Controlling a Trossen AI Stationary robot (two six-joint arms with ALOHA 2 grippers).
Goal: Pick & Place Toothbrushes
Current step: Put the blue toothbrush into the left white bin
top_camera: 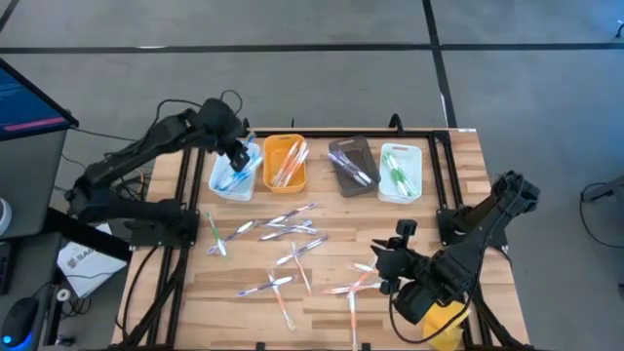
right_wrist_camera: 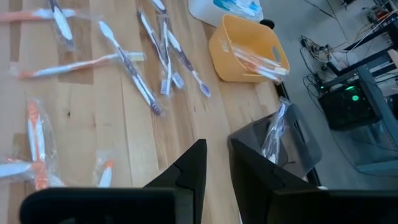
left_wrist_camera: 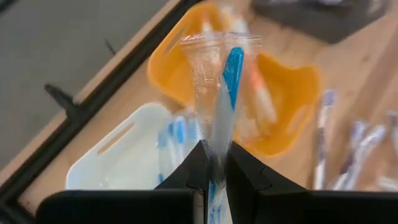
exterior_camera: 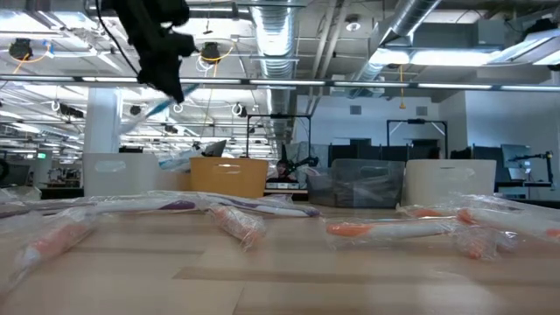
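Note:
My left gripper (top_camera: pixel 241 158) hangs over the far-left white tray (top_camera: pixel 222 183), shut on a blue toothbrush (left_wrist_camera: pixel 231 71) in a clear wrapper. That tray holds other blue toothbrushes. Beside it stand an orange tray (top_camera: pixel 285 166), a dark tray (top_camera: pixel 353 166) and a second white tray (top_camera: pixel 400 173), each with toothbrushes in it. Several wrapped toothbrushes (top_camera: pixel 285 230) lie loose on the wooden table. My right gripper (top_camera: pixel 382 261) hovers above orange-handled toothbrushes (top_camera: pixel 359 285) at the near right. Its fingers stand slightly open (right_wrist_camera: pixel 216 163) with nothing between them. My left gripper pinches the wrapped blue toothbrush between its two fingers, on the pale stretch of the handle (left_wrist_camera: pixel 219 127). The fingers slant down from above. Most of the brush sticks out past the fingertips and is lifted clear above the white tray (left_wrist_camera: pixel 118 162); it slants downward in the low view (exterior_camera: pixel 162 107).
A black frame (top_camera: pixel 444 195) borders the table on its far and side edges. A yellow lump (top_camera: pixel 448 322) lies at the near right corner under the right arm. Bare wood shows between the tray row and the loose toothbrushes.

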